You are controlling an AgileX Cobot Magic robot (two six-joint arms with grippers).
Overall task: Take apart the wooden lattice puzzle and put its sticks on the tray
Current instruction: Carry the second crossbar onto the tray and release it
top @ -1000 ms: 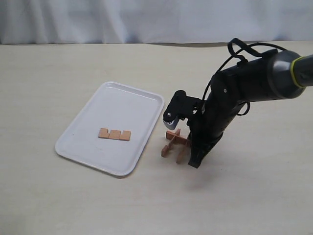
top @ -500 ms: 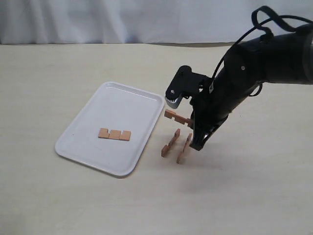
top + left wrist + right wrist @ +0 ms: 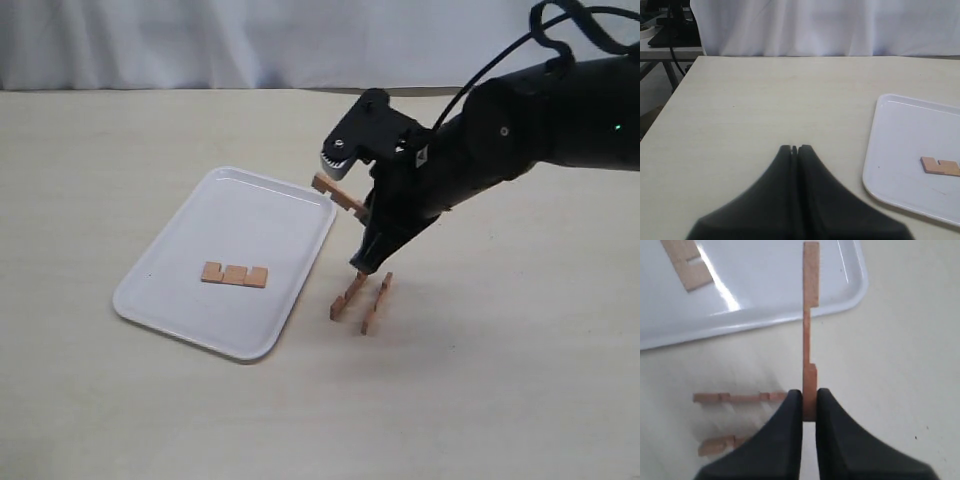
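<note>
My right gripper (image 3: pixel 366 225) (image 3: pixel 810 407) is shut on one end of a reddish-brown notched stick (image 3: pixel 338 195) (image 3: pixel 810 315). It holds the stick in the air, and the free end reaches over the far right corner of the white tray (image 3: pixel 240 215) (image 3: pixel 765 290). Another stick (image 3: pixel 234 274) (image 3: pixel 687 262) lies flat on the tray. Two more sticks (image 3: pixel 348 296) (image 3: pixel 376 302) rest side by side on the table under the gripper. No interlocked lattice shows. In its wrist view my left gripper (image 3: pixel 794 148) is shut and empty over the table, left of the tray (image 3: pixel 905 140).
A white curtain (image 3: pixel 250 40) closes off the back of the beige table (image 3: pixel 120 400). The right arm's black body and cables (image 3: pixel 540 110) stretch over the table's right side. In the left wrist view the table's left edge (image 3: pixel 670 100) and a desk beyond it show.
My right gripper has pulled one stick up out of the lattice and carried it up and left toward the tray. The two other sticks stayed on the table, now separate.
</note>
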